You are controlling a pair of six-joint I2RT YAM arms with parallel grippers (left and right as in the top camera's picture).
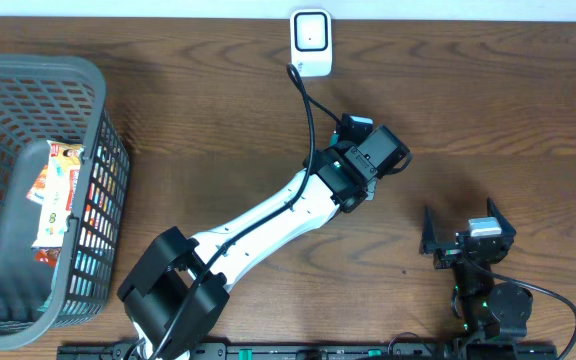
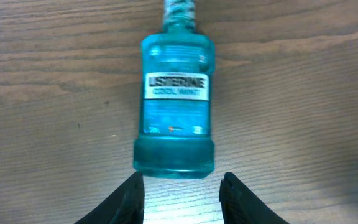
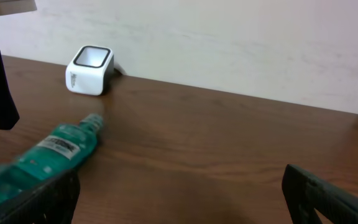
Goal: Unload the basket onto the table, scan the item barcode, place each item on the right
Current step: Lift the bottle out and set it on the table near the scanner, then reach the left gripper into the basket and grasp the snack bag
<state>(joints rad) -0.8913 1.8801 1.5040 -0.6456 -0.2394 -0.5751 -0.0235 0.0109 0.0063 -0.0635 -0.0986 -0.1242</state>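
The bottle [image 2: 175,102] lay on the counter [image 2: 309,124] just before the spread, empty left hand [image 2: 182,185]; the right hand [image 3: 179,183] was spread wide

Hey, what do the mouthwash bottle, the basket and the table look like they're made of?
Mouthwash bottle: clear, glossy plastic most likely; the blue-green liquid shows through it.
Basket: grey moulded plastic by its look, matte, with open lattice walls.
Table: brown wood grain, smooth with a low sheen; solid wood or laminate, I cannot tell.

One mouthwash bottle [image 2: 174,106], one scanner [image 1: 311,42], one basket [image 1: 109,190]
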